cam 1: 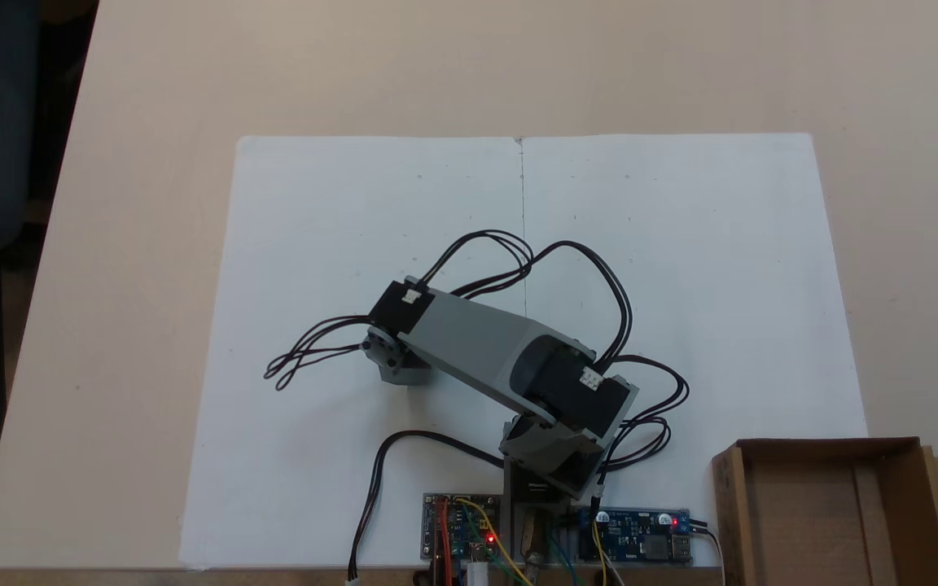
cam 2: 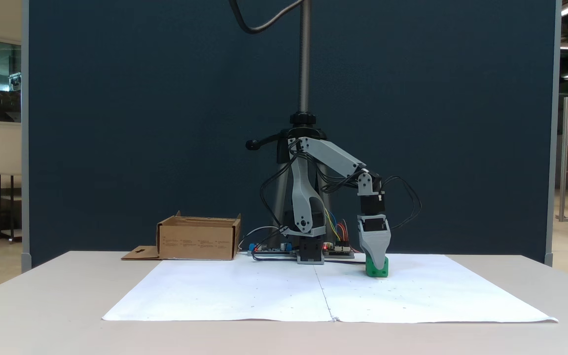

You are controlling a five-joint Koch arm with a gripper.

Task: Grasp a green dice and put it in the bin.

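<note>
In a fixed view from the front, the gripper [cam 2: 375, 262] points straight down onto the white paper sheet [cam 2: 244, 291], and the green dice [cam 2: 378, 268] sits at its tip, resting on the sheet near the sheet's far edge, right of the centre crease. The grey jaw covers the upper middle part of the dice, so the cube lies directly under and partly behind it. The jaws stand one behind the other from this side, and I cannot tell whether they are closed on the dice or merely set around it.

In a fixed view from above, the arm [cam 1: 485, 350] stretches across the middle of the sheet and its wrist hides both the jaws and the dice beneath.

The bin [cam 2: 198, 238] stands on a corner of the sheet, by the far edge of the table [cam 2: 42, 305], well apart from the dice. From above, the bin [cam 1: 835, 505] is cut off by the bottom of the frame, its slotted flap lying open at the right. Circuit boards [cam 1: 462, 537] with red lights sit by the arm's base.
</note>
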